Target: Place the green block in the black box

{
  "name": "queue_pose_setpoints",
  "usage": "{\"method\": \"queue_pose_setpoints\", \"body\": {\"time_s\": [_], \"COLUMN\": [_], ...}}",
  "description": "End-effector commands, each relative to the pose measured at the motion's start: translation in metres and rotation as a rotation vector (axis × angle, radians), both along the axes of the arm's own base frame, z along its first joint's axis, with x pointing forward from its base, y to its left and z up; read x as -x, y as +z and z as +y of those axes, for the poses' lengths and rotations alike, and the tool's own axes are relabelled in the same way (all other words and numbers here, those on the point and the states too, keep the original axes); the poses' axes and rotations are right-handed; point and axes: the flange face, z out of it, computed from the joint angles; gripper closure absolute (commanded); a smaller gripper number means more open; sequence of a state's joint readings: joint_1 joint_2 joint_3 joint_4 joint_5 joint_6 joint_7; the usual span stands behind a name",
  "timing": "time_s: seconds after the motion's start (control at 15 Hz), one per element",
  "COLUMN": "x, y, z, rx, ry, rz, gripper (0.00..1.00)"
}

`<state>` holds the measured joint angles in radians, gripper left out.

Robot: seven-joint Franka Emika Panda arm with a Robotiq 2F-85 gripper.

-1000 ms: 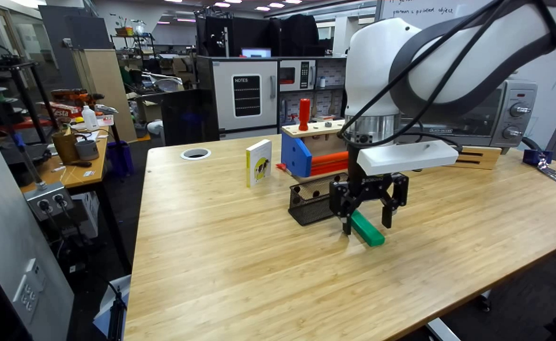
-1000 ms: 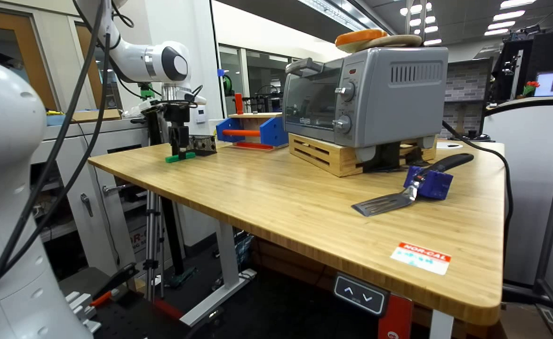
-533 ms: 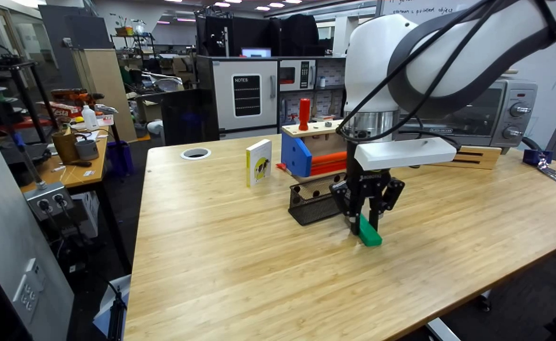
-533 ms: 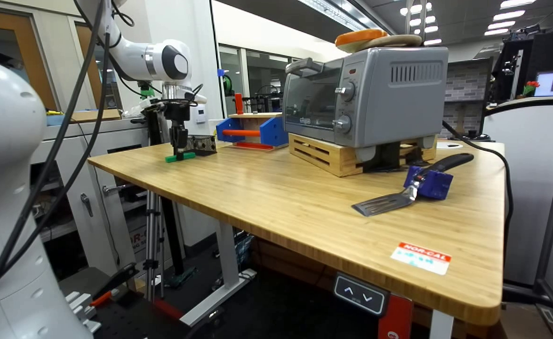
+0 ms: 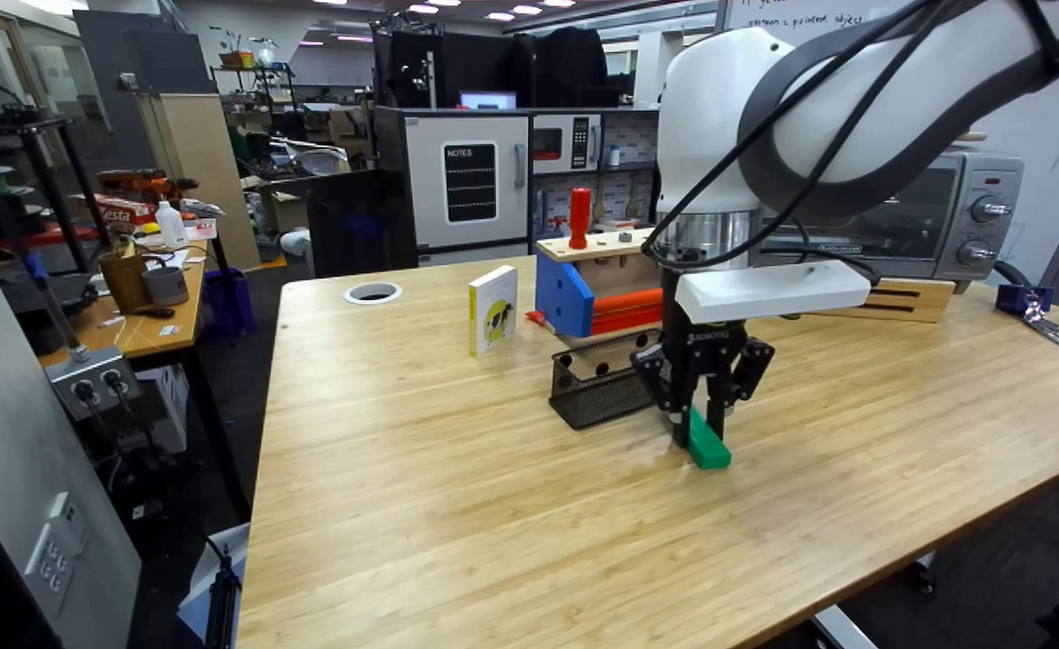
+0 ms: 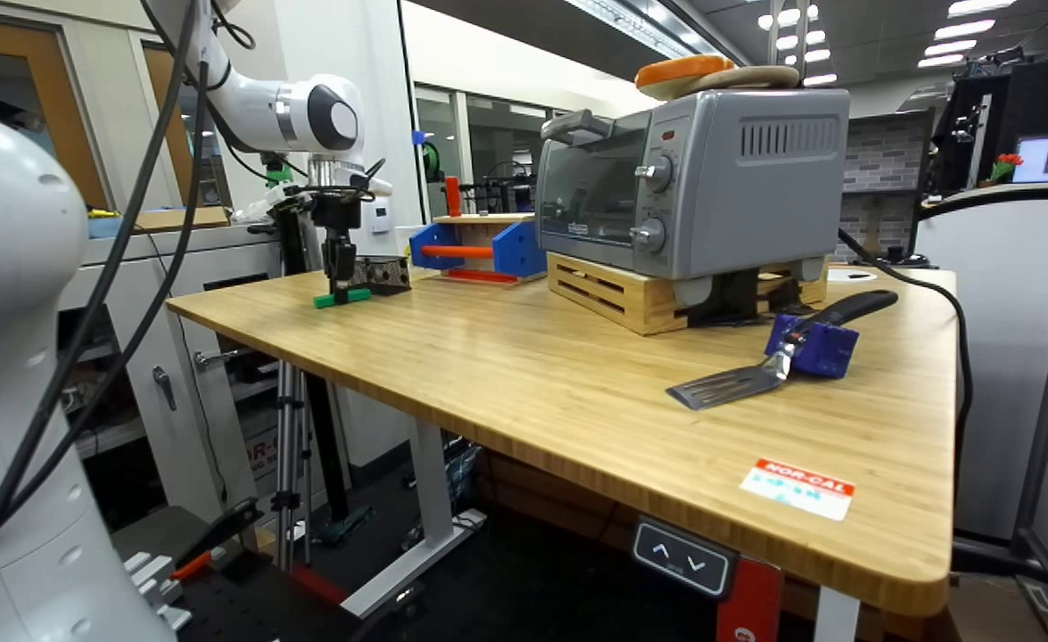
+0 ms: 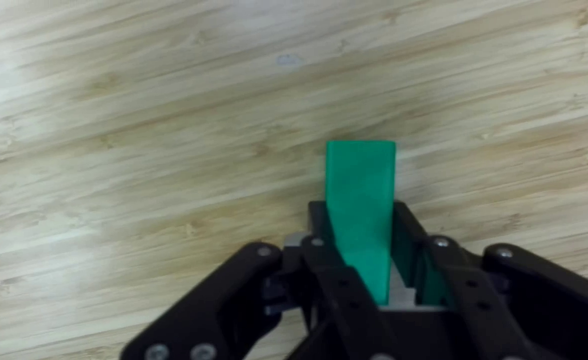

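The green block (image 5: 709, 448) lies flat on the wooden tabletop. My gripper (image 7: 359, 206) points straight down over it and is shut on it, with one finger against each long side. One end of the block sticks out past the fingertips in the wrist view. The black box (image 5: 594, 395), a low mesh container with an open top, stands just beside the gripper, and its near end is partly hidden behind the gripper in an exterior view. In another angle on the scene, the box (image 6: 385, 271) sits beyond the block (image 6: 357, 295).
Behind the box stands a blue and red toy structure (image 5: 568, 299) with a tall red peg (image 5: 580, 218). A white upright card (image 5: 493, 311) is near it. The toaster oven (image 6: 738, 187) rests on a wooden crate, and a spatula (image 6: 733, 385) leans on a purple block (image 6: 831, 349).
The gripper's fingers have come together from wide apart onto the green block's sides. The block has shifted very slightly; the arm stays in place.
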<state>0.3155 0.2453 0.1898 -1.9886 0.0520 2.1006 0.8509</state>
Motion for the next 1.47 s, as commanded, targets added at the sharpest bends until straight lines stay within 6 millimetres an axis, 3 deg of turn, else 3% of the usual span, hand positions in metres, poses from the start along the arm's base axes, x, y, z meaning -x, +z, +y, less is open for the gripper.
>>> {"method": "queue_pose_setpoints", "body": {"time_s": [0.0,0.73,1.4], "x": [0.004,0.027,0.001], "y": [0.008,0.051,0.087], "z": [-0.005,0.003,0.014], "rx": [0.027,0.122,0.133], "ry": [-0.025,-0.078,-0.103], "rz": [0.016,0.023,-0.007], "gripper": [0.91,0.92,0.92]}}
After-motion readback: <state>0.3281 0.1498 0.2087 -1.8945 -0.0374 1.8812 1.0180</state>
